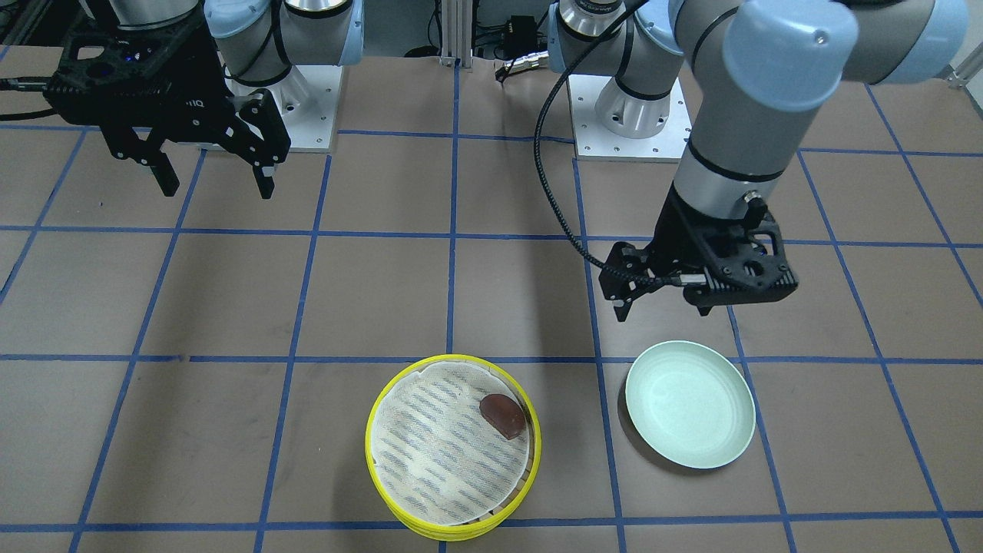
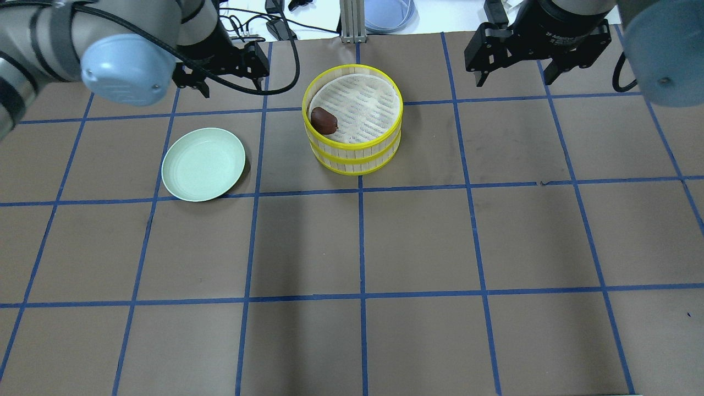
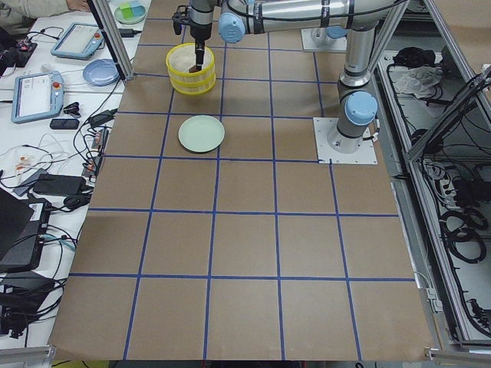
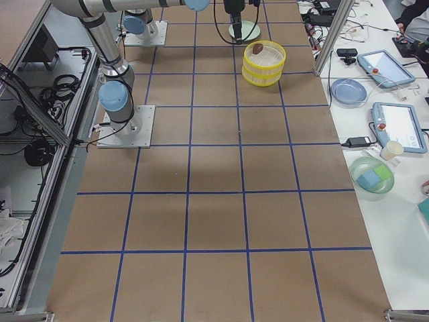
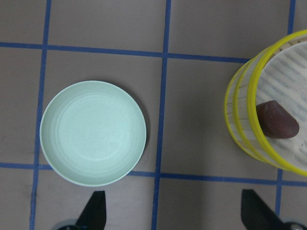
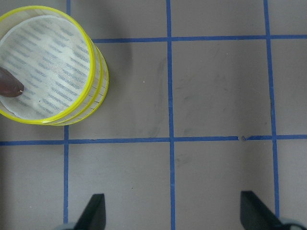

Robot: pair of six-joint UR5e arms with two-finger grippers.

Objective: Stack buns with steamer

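The steamer (image 2: 355, 157) stands as two stacked yellow-rimmed tiers at the far middle of the table. The dark reddish-brown bun (image 2: 323, 120) lies on the white cloth at the edge of the top tier, and also shows in the front view (image 1: 503, 415). The pale bun is hidden. My left gripper (image 2: 231, 85) is open and empty, hovering above the table behind the plate and left of the steamer (image 5: 240, 120). My right gripper (image 2: 514, 71) is open and empty, raised to the right of the steamer (image 6: 98, 91).
A plain mint-green plate (image 2: 203, 164) lies empty left of the steamer, just under my left gripper in the left wrist view (image 5: 92, 132). The brown table has a blue tape grid. Tablets, bowls and cables lie on the side bench (image 3: 46, 84) beyond the table's far edge.
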